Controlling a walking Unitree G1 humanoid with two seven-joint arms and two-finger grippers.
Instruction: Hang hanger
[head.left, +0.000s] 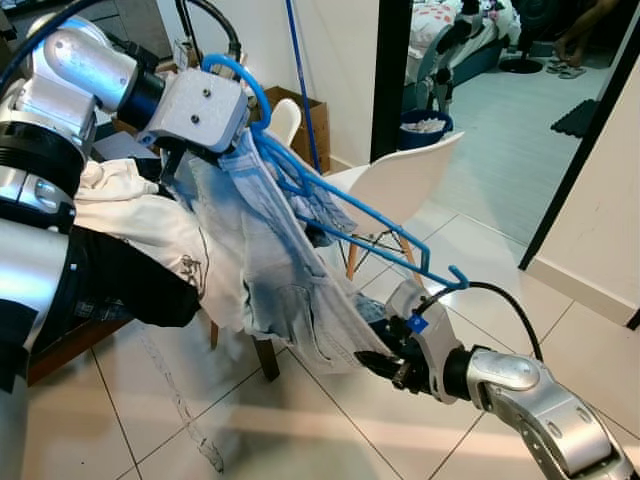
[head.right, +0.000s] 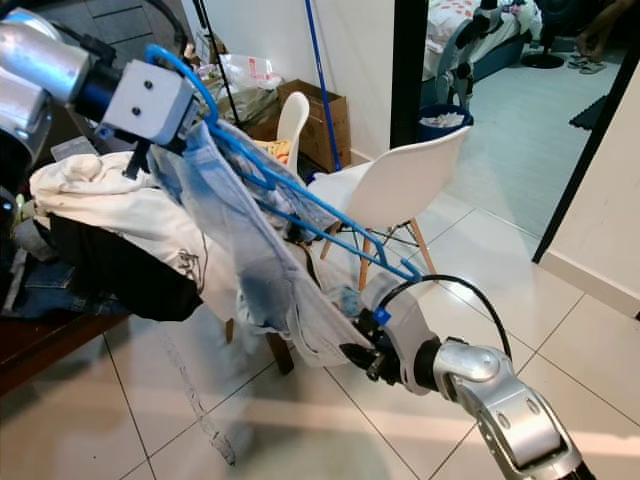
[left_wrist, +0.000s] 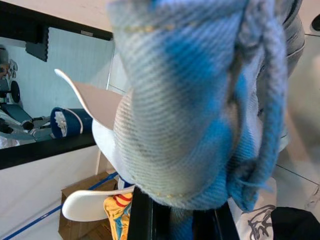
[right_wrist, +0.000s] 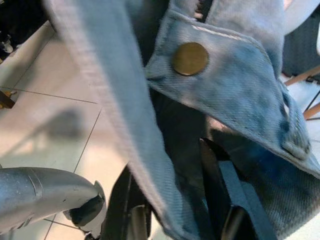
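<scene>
My left gripper (head.left: 178, 160) is raised at the upper left, shut on a denim waistband at the top of a blue plastic hanger (head.left: 365, 215). The hanger's bars slant down to the right, ending in a small hook (head.left: 455, 273). A pale blue denim garment (head.left: 265, 260) drapes over the hanger and hides the left fingers (left_wrist: 146, 220). Low in the middle, my right gripper (head.left: 388, 366) is shut on the garment's lower edge. In the right wrist view the denim waistband with its brass button (right_wrist: 190, 58) lies between the black fingers (right_wrist: 220, 195).
A heap of white and dark clothes (head.left: 140, 235) lies on a wooden table (head.left: 70, 345) at the left. Two white chairs (head.left: 400, 185) and a cardboard box (head.left: 310, 120) stand behind the hanger. A black door frame (head.left: 390, 70) opens to a room with a blue basket (head.left: 425, 130). Tiled floor lies below.
</scene>
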